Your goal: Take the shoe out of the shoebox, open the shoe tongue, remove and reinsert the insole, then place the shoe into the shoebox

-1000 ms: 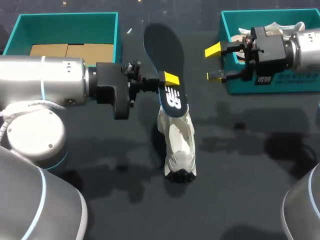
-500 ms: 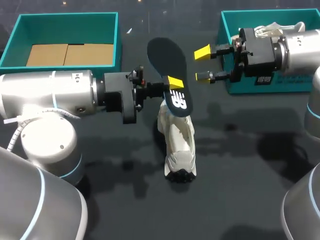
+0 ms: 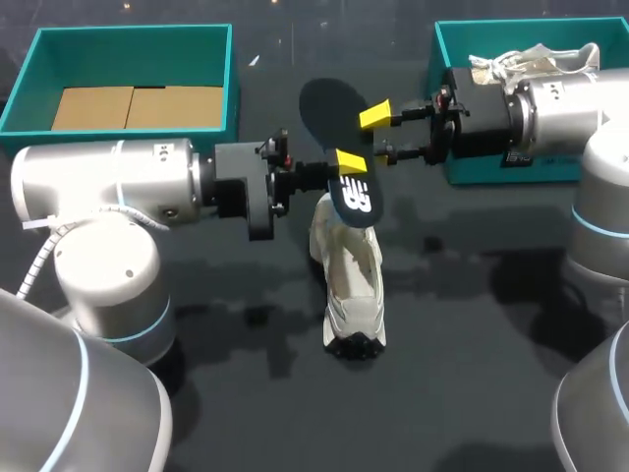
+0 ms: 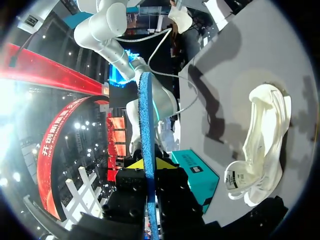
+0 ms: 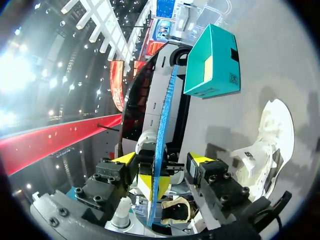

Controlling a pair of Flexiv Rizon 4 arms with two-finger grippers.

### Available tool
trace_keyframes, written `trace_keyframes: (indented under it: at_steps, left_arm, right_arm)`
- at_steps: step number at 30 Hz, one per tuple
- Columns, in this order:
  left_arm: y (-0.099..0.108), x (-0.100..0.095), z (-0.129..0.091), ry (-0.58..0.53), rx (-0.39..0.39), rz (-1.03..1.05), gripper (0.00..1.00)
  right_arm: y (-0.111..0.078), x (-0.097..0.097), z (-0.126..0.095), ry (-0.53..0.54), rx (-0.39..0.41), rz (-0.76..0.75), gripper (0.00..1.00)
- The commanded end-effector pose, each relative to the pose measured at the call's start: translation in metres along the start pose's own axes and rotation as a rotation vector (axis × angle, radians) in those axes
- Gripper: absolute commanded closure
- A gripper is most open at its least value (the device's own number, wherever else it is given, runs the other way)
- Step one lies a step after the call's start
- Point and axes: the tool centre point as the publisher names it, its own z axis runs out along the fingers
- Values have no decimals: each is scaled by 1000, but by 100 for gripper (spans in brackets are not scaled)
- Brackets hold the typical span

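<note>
Half done, seemingly: insole (image 3: 339, 123) out, clamped edge-on by the fingers of the left gripper (image 3: 344, 165) just above the white shoe (image 3: 352, 285) on the counter (image 3: 472, 344). Right gripper (image 3: 378, 135) fingers wide, straddling it. Next: close right, then steer it back inside.

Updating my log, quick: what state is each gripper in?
Left gripper: shut on the insole.
Right gripper: open, fingers straddling the insole.

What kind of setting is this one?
Likely a two-arm robot bench for shoe handling: a dark table, two teal shoeboxes, a white shoe, an insole in the left gripper.
</note>
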Motion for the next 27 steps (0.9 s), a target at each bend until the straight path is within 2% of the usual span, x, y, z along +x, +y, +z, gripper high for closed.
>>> trace_keyframes:
  at_steps: [1,17,27]
  left_arm:
    - [4,1,4,2,6,3,100]
    - [8,8,8,25,10,11,100]
    - [8,9,11,25,5,11,100]
  right_arm:
    - [2,-2,5,-2,2,10,51]
    - [-1,-2,13,-7,30,75,54]
    - [-1,-4,19,7,40,73,63]
